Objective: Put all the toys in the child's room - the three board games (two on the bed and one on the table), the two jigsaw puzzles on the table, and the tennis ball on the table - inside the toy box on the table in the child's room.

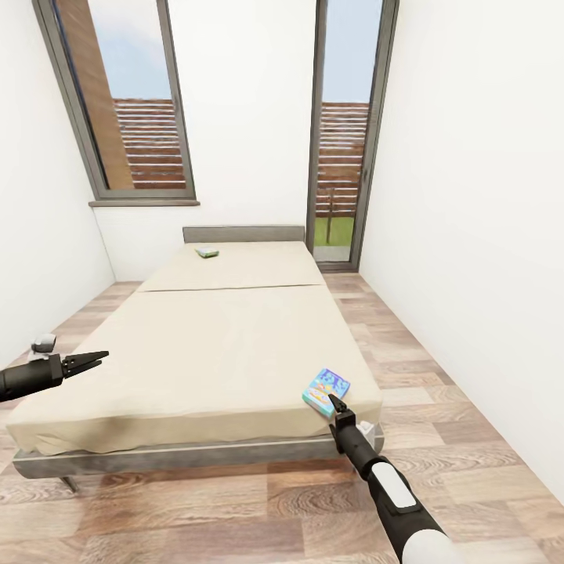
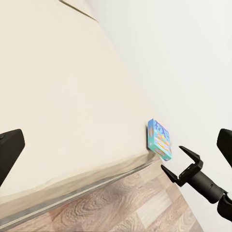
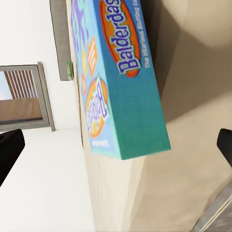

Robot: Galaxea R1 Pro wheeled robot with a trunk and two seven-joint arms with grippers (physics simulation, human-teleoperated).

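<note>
The blue game box [image 1: 326, 392] lies flat on the bed [image 1: 196, 352], at the bed's near corner on my right side, close to the foot edge. My right gripper [image 1: 335, 403] sits just beside the box's near edge; whether it touches cannot be told from the head view. In the left wrist view the right gripper [image 2: 180, 162] shows both fingers spread apart with nothing between them, and the box [image 2: 159, 140] lies just beyond the fingertips, outside the jaws. In the right wrist view the box [image 3: 118, 72] fills the space ahead of my fingers: a rectangular cardboard carton with a teal side wall and a glossy printed lid reading "Balderdash".

My left gripper [image 1: 88, 361] hangs over the bed's opposite near corner, well apart from the blue box; its fingers are spread wide apart with no object between them.

A second, green-edged game box [image 1: 207, 252] lies flat near the head of the bed, close to the grey headboard [image 1: 243, 233].

The mattress is broad, beige and matte, on a grey frame. The floor [image 1: 235, 509] is wood plank.
</note>
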